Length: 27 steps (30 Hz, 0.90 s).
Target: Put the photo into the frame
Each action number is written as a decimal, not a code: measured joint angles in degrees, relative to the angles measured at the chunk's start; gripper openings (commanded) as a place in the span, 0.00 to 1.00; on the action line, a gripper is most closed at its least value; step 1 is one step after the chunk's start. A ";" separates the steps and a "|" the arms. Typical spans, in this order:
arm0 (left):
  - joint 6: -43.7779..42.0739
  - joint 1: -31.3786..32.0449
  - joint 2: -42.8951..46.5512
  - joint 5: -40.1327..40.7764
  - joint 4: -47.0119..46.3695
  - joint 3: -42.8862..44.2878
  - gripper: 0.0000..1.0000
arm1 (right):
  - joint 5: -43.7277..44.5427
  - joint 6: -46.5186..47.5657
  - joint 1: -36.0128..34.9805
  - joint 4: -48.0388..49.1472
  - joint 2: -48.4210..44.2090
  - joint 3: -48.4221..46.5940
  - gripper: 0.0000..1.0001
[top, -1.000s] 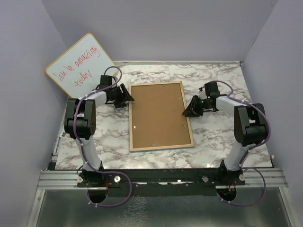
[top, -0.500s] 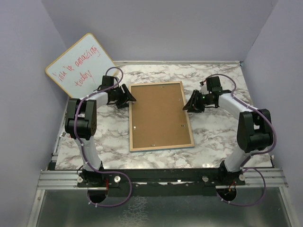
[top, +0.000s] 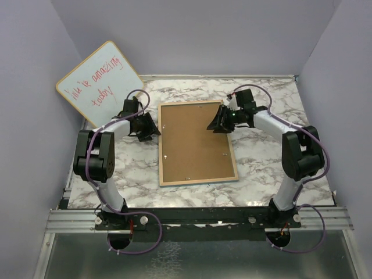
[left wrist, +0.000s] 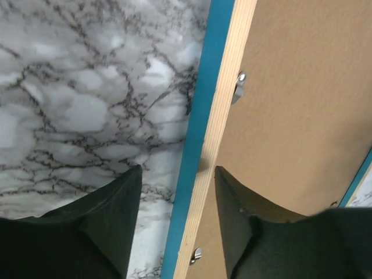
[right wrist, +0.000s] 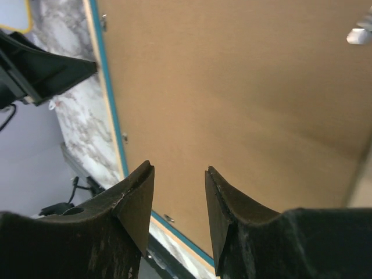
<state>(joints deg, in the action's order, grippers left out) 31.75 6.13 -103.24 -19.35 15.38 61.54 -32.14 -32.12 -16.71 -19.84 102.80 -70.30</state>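
Observation:
The frame (top: 161, 152) lies face down in the middle of the table, pale wood rim up, with the brown backing board (top: 195, 142) set in it. Its blue edge shows in the left wrist view (left wrist: 197, 145). The photo is not in view. My left gripper (top: 152, 129) is open and straddles the frame's left rim (left wrist: 218, 139), one finger over the marble, one over the board. My right gripper (top: 214, 124) is open and empty above the board's upper right part (right wrist: 232, 87).
A round-cornered whiteboard (top: 99, 81) with red handwriting leans in the back left corner. Small metal tabs (left wrist: 238, 87) hold the board along the rim. Purple walls close in the marble table (top: 261, 163) on three sides.
My right gripper has moved left from beside the frame's right rim to over the backing board. My left gripper has shifted slightly along the frame's left rim.

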 measured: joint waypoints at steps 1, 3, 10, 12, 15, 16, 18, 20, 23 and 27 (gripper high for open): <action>0.09 0.07 0.63 -0.02 0.02 -0.94 0.46 | -0.68 -1.14 -0.96 0.98 0.81 -0.46 0.45; 0.48 0.39 1.86 -0.39 0.11 -2.97 0.40 | -2.08 -3.80 -2.91 3.37 2.49 -1.01 0.45; -0.59 2.99 2.91 -4.79 -0.57 -6.40 0.14 | -3.06 -14.51 -9.33 9.57 5.09 0.85 0.41; -1.05 3.87 2.91 -5.73 -0.96 -6.71 0.10 | -2.64 -17.40 -11.17 11.30 5.09 2.05 0.40; -1.27 4.70 2.89 -6.08 -1.77 -6.88 0.05 | -1.53 -21.05 -13.77 12.31 5.55 2.99 0.40; -1.27 4.90 2.86 -6.12 -1.97 -6.93 0.04 | -1.25 -22.12 -14.56 12.63 5.88 2.99 0.40; -1.22 5.38 2.69 -6.14 -2.36 -6.91 0.02 | -0.37 -23.74 -16.09 13.09 6.58 2.99 0.40; -1.11 5.70 2.49 -6.16 -2.69 -6.84 0.01 | 0.48 -25.16 -17.14 13.40 7.21 2.99 0.40; -0.83 5.99 2.14 -6.16 -3.32 -6.78 0.00 | 1.25 -26.40 -18.75 13.81 8.76 2.99 0.40; -0.02 6.05 2.23 -6.14 -4.28 -7.32 0.00 | 2.19 -28.44 -20.59 15.67 11.43 2.67 0.38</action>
<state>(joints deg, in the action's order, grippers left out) 31.73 12.19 -101.01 -25.50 11.09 54.22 -29.95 -60.55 -37.30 -4.16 114.24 -67.64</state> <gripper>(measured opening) 0.192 0.396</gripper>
